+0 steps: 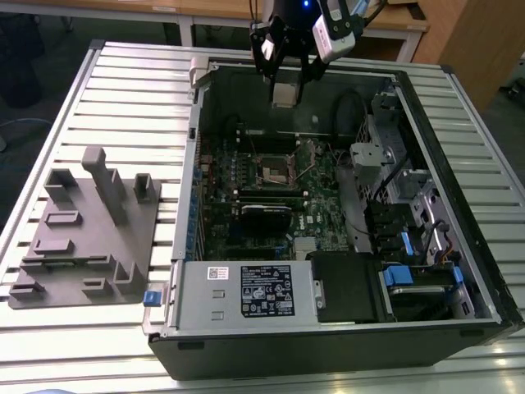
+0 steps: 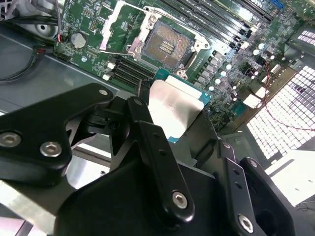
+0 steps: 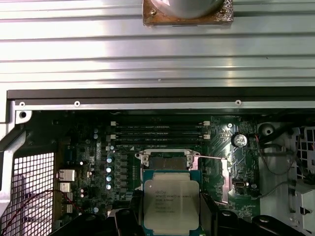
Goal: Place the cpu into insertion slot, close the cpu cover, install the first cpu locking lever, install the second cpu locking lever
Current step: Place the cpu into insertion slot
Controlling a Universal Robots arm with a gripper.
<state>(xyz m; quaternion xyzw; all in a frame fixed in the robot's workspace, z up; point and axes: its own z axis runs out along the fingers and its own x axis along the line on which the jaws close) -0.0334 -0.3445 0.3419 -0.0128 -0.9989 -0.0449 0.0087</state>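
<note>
My gripper (image 1: 285,78) hangs above the board in the open computer case, shut on the cpu (image 1: 285,95), a flat square chip with a silvery top. Both wrist views show the cpu (image 3: 171,204) pinched at two opposite edges between the black fingers (image 2: 147,128), with the gripper (image 2: 174,118) well above the board. The insertion slot (image 1: 276,171) is a dark square socket on the green board, bare and uncovered (image 2: 166,45). The cpu cover (image 2: 113,29), a thin silvery frame, stands swung open beside the socket.
The case (image 1: 189,213) lies on its side on a slatted metal table. A grey power supply (image 1: 246,291) fills its near end, and drive bays with blue tabs (image 1: 402,275) line the exterior view's right. A grey fixture block (image 1: 90,230) stands at the exterior view's left.
</note>
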